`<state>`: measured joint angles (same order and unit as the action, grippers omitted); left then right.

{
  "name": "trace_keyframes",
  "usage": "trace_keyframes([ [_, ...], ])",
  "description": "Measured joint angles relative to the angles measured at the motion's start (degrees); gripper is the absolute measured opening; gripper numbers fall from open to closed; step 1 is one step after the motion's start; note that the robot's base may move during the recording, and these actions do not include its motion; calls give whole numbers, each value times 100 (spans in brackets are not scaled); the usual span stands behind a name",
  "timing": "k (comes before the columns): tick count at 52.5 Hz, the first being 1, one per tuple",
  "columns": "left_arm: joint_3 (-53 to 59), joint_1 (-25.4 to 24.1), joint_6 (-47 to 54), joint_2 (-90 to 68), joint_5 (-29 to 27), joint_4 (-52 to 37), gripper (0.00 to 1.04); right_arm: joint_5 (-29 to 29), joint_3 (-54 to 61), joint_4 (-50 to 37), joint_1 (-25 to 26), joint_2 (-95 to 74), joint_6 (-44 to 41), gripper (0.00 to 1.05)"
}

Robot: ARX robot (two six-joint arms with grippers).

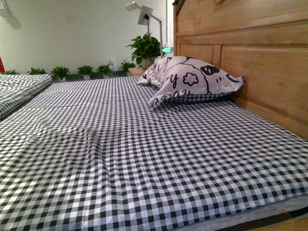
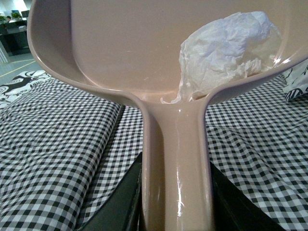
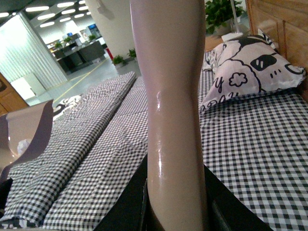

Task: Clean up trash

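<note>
In the left wrist view my left gripper (image 2: 175,216) is shut on the handle of the beige dustpan (image 2: 125,43), held above the checked bed. The trash (image 2: 226,48), a white wrinkly wad, lies inside the pan near its rim by the handle. In the right wrist view my right gripper (image 3: 175,211) is shut on the beige brush handle (image 3: 171,96), which stands upright; the brush head is out of view. The dustpan's edge (image 3: 29,130) shows in that view too, with a bit of white wad inside. Neither gripper shows in the front view.
A black-and-white checked sheet (image 1: 144,159) covers the bed. A white pillow with black cartoon print (image 1: 190,79) lies against the wooden headboard (image 1: 250,53). Potted plants (image 1: 144,48) and a lamp stand beyond. A folded checked quilt (image 1: 19,89) lies on the left of the bed.
</note>
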<state>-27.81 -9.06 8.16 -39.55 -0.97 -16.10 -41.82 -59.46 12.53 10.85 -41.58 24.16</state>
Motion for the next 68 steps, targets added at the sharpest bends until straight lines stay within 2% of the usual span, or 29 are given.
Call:
trace_keyframes([
  [15,330,186,-372,863,-238,457,27,337,125,111,59,431,205,20],
  [23,420,225,-531,1069,-343,540,27,885,286,234,-195,675,131,20],
  [68,420,234,-551,1069,-343,540,27,916,297,247,-238,686,44,20],
])
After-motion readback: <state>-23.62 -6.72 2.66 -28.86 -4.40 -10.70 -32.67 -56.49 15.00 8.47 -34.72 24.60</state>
